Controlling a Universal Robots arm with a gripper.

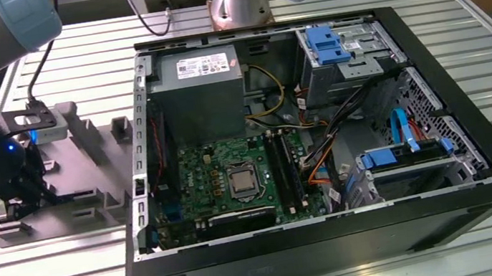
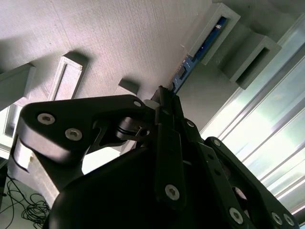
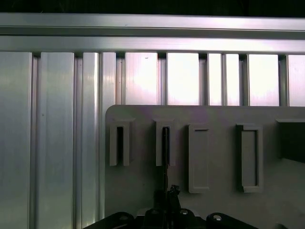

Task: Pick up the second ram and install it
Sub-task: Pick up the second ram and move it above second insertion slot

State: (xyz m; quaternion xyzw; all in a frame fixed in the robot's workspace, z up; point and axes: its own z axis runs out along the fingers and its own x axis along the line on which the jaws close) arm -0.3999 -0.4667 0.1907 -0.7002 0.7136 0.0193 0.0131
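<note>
- Between the fingertips of the gripper (image 2: 165, 95), in the second wrist view, lies the near end of the second ram (image 2: 188, 64). The black fingers are drawn almost together and pinch the stick by its thin edge.
- Running straight away from the fingertips, the stick shows as a narrow, long blue strip of circuit board. Small dark chips and pale marks sit on the face nearest the gripper.
- Its far end stands inside a slotted upright peg of the grey tray (image 2: 119, 43), so the stick is still seated in the tray.
- In the first wrist view the stick (image 3: 165, 143) is seen edge-on as a thin dark line inside one slotted peg. It runs from the slot to the closed fingertips (image 3: 167, 191).
- Beside that peg, on either flank of the gripper, the tray (image 3: 214, 119) carries more upright pegs of like shape in a row.
- Beyond the tray edge, ahead of the gripper, runs the ribbed aluminium table (image 3: 57, 119).
- In the exterior view the gripper (image 1: 13, 207) hangs low over the tray (image 1: 88, 182), at the edge far from the computer case.
- The open computer case (image 1: 338, 241) lies well apart from the gripper, across the tray from it, towards the exterior view's right.
- Inside the case the green motherboard (image 1: 202, 173) lies flat, and its long black socket rails (image 1: 284, 169) run along the side far from the gripper.
</note>
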